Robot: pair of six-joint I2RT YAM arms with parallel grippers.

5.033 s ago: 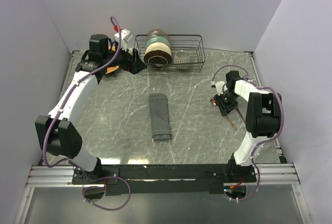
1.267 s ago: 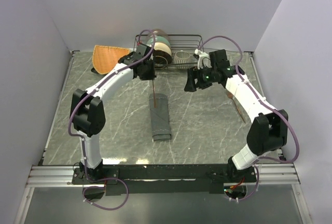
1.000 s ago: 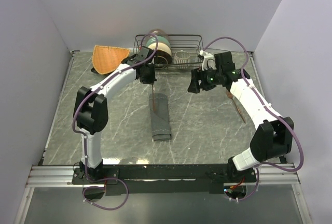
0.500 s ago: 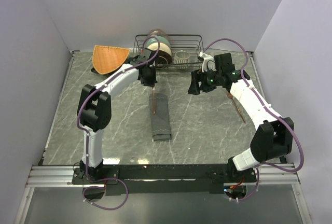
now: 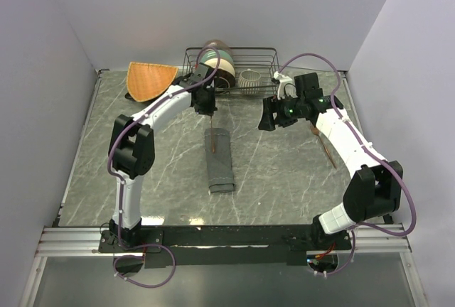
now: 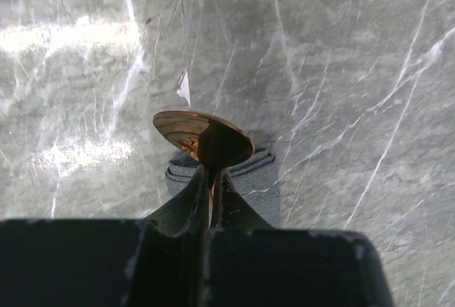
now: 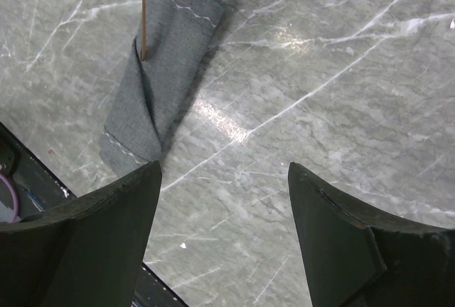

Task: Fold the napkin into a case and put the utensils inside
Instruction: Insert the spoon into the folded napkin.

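Two hands are over the tabletop (image 5: 149,165), and only one holds anything. My left hand (image 5: 207,108) is clenched on the spoon (image 5: 211,133), reaching to the far middle of the scene, just on the near side of the rack (image 5: 264,54). In the left wrist view my fingers (image 6: 186,204) pinch the spoon's neck just behind its bowl. The shiny copper bowl faces the camera, and the handle runs away below it.

The case (image 5: 220,161) lies flat in the middle of the tabletop. It is long and narrow, with its long side running near to far. The spoon stands nearly upright over its far end. From the right wrist, the thin handle comes down and meets the cloth at a layered fold along one long edge. I cannot tell how far in it goes.

My right hand (image 5: 267,116) is released, its fingers spread wide with nothing between them. It hovers to the right of the case's far end, apart from the cloth.

A second utensil (image 5: 325,149) lies slanted on the tabletop at the right, well apart from the case and close by my right forearm. Its far end is hidden by the arm, so I cannot tell its kind.

An orange mat (image 5: 148,79) lies at the far left, beside the rack. Plates (image 5: 217,62) stand on edge in the rack, with a pale ribbed cup (image 5: 249,77) to their right.
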